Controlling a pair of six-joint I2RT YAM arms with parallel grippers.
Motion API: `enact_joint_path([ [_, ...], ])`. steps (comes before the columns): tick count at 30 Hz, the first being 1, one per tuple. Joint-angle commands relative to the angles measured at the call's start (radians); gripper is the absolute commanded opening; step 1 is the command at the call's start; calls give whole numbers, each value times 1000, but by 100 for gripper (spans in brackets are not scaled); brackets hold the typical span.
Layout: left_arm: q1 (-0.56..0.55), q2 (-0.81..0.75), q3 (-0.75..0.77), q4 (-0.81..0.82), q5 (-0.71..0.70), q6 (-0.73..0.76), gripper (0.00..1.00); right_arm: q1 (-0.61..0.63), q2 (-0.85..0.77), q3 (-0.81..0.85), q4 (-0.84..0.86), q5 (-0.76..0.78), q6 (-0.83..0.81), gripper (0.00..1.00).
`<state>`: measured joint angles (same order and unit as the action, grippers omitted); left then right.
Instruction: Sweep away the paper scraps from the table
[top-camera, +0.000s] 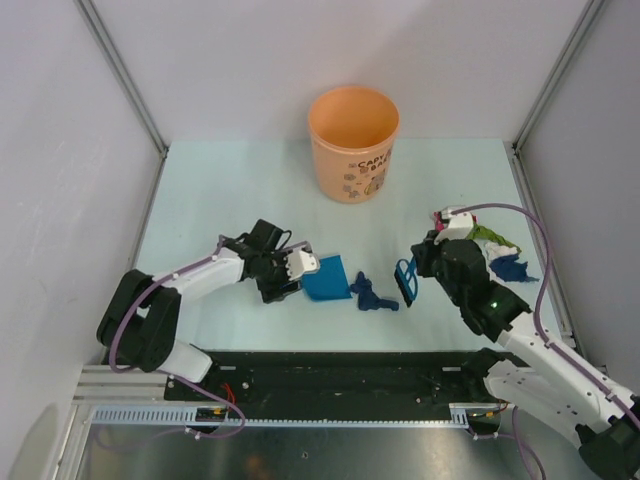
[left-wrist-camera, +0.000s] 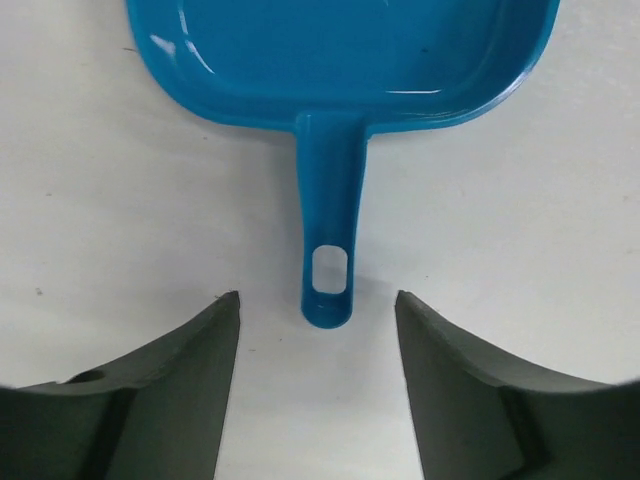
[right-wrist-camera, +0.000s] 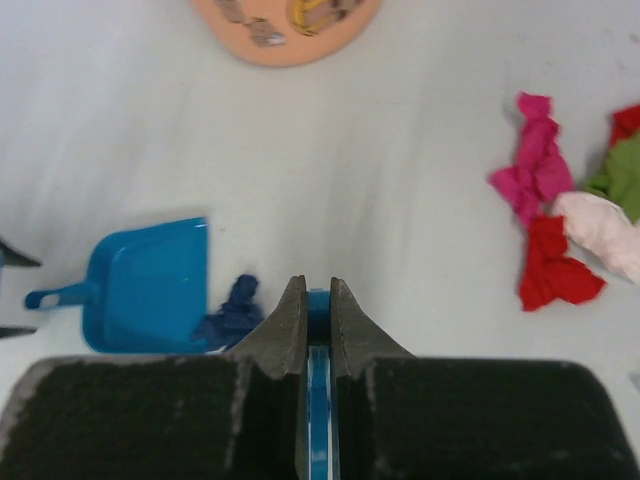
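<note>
On the pale green table (top-camera: 230, 190), my left gripper (top-camera: 306, 268) is open, its jaws on either side of the tip of the blue dustpan's handle (left-wrist-camera: 328, 230) without touching it. The dustpan (top-camera: 328, 280) lies flat. A dark blue paper scrap (top-camera: 372, 295) lies at the dustpan's mouth. My right gripper (top-camera: 407, 280) is shut on the small blue brush (right-wrist-camera: 318, 305), just right of that scrap (right-wrist-camera: 232, 312). More scraps lie to the right: magenta (right-wrist-camera: 535, 160), red (right-wrist-camera: 555, 272), white (right-wrist-camera: 600, 225) and green (right-wrist-camera: 625, 170). In the top view my right arm partly hides them (top-camera: 503, 252).
An orange bucket (top-camera: 352, 145) stands upright at the back middle of the table. Grey walls close in the left, back and right sides. A black and metal rail (top-camera: 330, 375) runs along the near edge.
</note>
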<state>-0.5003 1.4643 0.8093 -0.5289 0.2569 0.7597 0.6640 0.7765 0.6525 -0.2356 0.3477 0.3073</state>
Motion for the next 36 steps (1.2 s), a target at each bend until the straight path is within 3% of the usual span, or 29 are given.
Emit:
enact_joint_path([
  [1, -6, 36, -9, 89, 24, 40, 63, -76, -26, -19, -7, 16, 85, 0],
  [5, -14, 106, 4, 90, -5, 18, 47, -52, -33, -7, -144, 216, 205, 0],
  [9, -38, 116, -9, 90, -41, 12, 25, 75, -5, -2, -229, 338, 305, 0],
  [11, -56, 93, -27, 90, -54, 15, 0, 115, 27, 7, -275, 390, 355, 0],
  [17, -96, 22, -45, 27, -122, -6, 0, 204, 46, 12, -326, 447, 421, 0],
  [21, -138, -1, -55, -19, -232, -13, 0, 252, 70, 18, -410, 548, 519, 0],
  [24, -175, 2, -55, -45, -306, -23, 0, 290, 121, 16, -378, 582, 518, 0],
  [29, -238, 28, -15, -52, -364, -34, 0, 355, 249, 16, -220, 603, 504, 0],
  [32, -238, 62, 17, -54, -344, -36, 0, 393, 276, 16, -59, 596, 402, 0],
  [36, -238, 103, 42, -52, -318, -33, 0, 425, 349, 16, 348, 492, 126, 0],
])
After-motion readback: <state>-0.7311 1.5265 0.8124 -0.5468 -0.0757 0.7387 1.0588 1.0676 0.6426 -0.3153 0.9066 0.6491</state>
